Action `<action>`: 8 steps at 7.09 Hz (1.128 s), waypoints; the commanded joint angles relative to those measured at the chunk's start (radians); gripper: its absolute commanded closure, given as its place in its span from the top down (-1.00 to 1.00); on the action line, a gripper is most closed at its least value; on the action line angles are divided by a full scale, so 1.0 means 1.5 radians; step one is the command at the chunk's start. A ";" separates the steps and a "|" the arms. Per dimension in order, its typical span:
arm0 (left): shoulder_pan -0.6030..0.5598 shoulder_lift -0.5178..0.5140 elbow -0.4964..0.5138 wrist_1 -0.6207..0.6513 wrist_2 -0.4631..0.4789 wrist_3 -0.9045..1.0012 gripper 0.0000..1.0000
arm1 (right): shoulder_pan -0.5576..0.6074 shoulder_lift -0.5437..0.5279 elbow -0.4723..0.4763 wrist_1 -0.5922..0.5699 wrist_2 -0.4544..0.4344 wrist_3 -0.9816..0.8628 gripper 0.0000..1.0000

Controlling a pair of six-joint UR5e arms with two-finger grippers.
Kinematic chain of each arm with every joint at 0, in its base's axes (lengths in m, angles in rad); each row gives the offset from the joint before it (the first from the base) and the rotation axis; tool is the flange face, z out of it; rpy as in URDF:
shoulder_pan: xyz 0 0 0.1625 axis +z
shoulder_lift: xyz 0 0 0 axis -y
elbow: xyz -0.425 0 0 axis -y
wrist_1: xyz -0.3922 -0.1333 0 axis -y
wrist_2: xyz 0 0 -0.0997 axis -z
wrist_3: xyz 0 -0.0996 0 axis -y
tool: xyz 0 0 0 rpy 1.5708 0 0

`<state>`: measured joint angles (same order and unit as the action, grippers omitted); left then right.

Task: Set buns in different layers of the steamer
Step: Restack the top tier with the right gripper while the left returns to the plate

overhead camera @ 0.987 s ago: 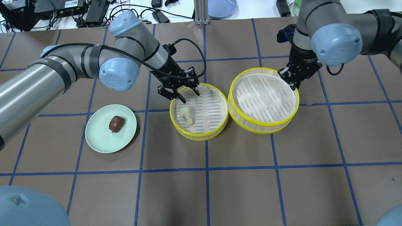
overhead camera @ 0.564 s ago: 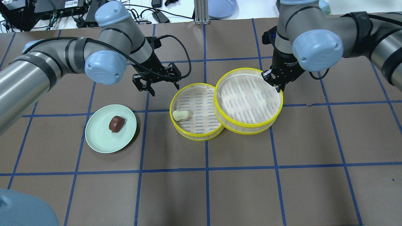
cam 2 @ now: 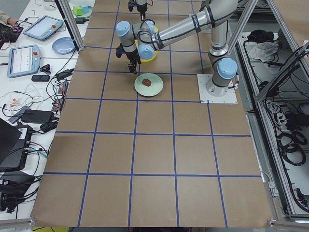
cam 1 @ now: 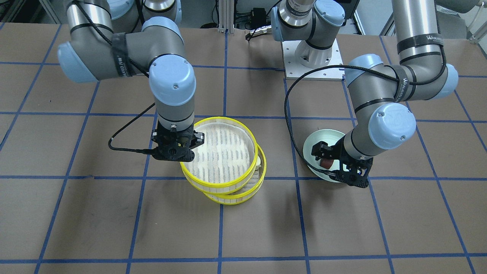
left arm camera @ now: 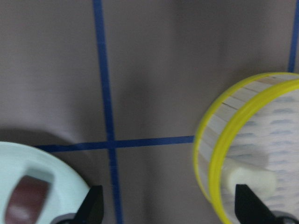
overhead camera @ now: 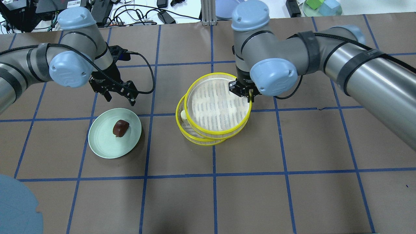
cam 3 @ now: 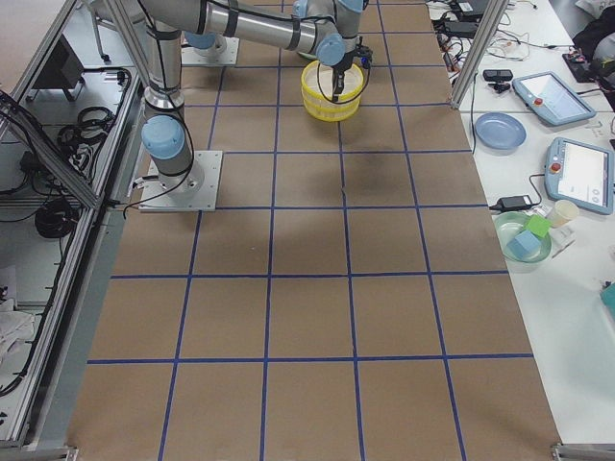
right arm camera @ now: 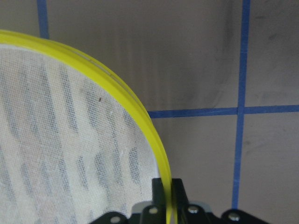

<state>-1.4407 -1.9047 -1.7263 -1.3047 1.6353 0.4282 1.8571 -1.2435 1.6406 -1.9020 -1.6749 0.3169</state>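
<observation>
My right gripper (overhead camera: 248,93) is shut on the rim of one yellow-rimmed steamer layer (overhead camera: 217,104) and holds it over the other layer (overhead camera: 195,137), shifted a little to the right. The pinch on the rim shows in the right wrist view (right arm camera: 166,198). The cream-white bun (overhead camera: 183,114) lies in the lower layer and peeks out at its left edge; it also shows in the left wrist view (left arm camera: 247,177). The dark reddish-brown bun (overhead camera: 121,127) lies on the pale green plate (overhead camera: 104,146). My left gripper (overhead camera: 120,97) is open and empty, just behind the plate.
A blue plate (overhead camera: 229,7) and a green bowl with blocks (overhead camera: 321,7) stand beyond the table's far edge, among cables. The robot's base plate (cam 1: 310,64) sits on the robot's side. Blue tape lines grid the brown table.
My right gripper has carried its steamer layer leftwards until it sits over the layer with the cream-white bun. My left gripper has moved left, away from that layer and towards the plate.
</observation>
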 commanded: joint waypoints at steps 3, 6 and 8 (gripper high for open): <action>0.027 -0.029 -0.073 -0.001 0.026 0.095 0.81 | 0.031 0.023 -0.004 -0.022 -0.001 0.036 -1.00; 0.027 -0.046 -0.071 -0.002 0.029 0.089 -0.99 | 0.031 0.023 -0.007 -0.016 -0.043 0.022 -1.00; 0.027 -0.039 -0.045 -0.003 0.020 0.089 -1.00 | 0.031 0.019 -0.011 -0.016 -0.045 0.024 -1.00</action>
<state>-1.4010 -1.9688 -1.8204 -1.3079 1.6705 0.5623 1.9032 -1.2122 1.6276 -1.9269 -1.7361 0.3528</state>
